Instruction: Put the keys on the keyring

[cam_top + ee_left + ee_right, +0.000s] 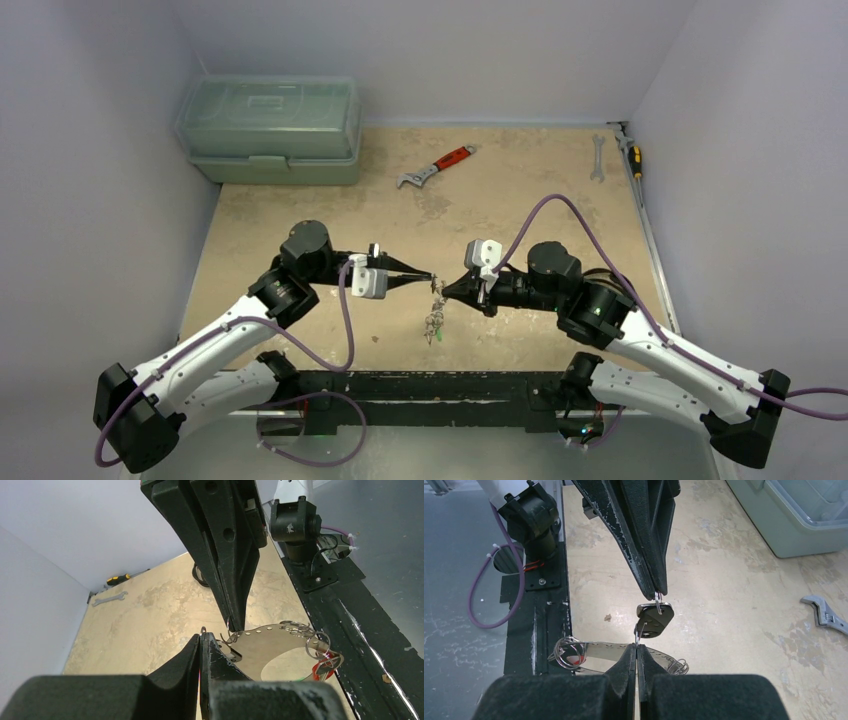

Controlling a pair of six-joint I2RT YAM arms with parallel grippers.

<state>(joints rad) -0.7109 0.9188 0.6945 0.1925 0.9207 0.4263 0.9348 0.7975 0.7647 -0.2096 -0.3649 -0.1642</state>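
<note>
Item: keyring, a curved silvery band with holes, hanging above the table between both arms. We note the right gripper with its fingers pressed together on the band. We list the left gripper as clamped on the small ring of a black key, just beside the band. More keys dangle below, one with a red tag.
</note>
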